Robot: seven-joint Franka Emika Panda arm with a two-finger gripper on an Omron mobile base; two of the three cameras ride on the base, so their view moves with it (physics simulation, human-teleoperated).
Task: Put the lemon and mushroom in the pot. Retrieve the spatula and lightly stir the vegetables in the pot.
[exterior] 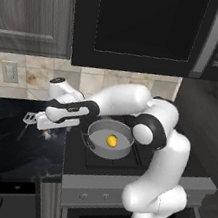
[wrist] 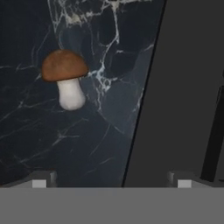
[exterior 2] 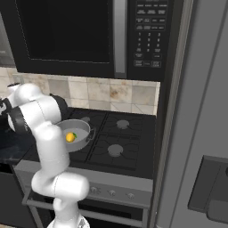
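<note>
The brown-capped mushroom (wrist: pixel 65 78) lies on the dark marble counter, ahead of my gripper (wrist: pixel 109 183) and off to the left of its line. The gripper is open, its two tips far apart with nothing between them. In the left base view the gripper (exterior: pixel 48 130) hangs low over the counter just left of the stove. The yellow lemon (exterior: pixel 111 141) sits inside the grey pot (exterior: pixel 97 132) on the front left burner, and the lemon (exterior 2: pixel 70 137) and pot (exterior 2: pixel 84 132) also show in the right base view. The spatula (exterior: pixel 30 117) lies on the counter just left of the hand.
The black stove top (wrist: pixel 183 87) borders the counter on the right of the hand view. A microwave (exterior: pixel 146 26) hangs above the stove, and a tiled wall (exterior: pixel 26 73) closes the back. A tall grey fridge (exterior 2: pixel 200 133) stands right of the stove.
</note>
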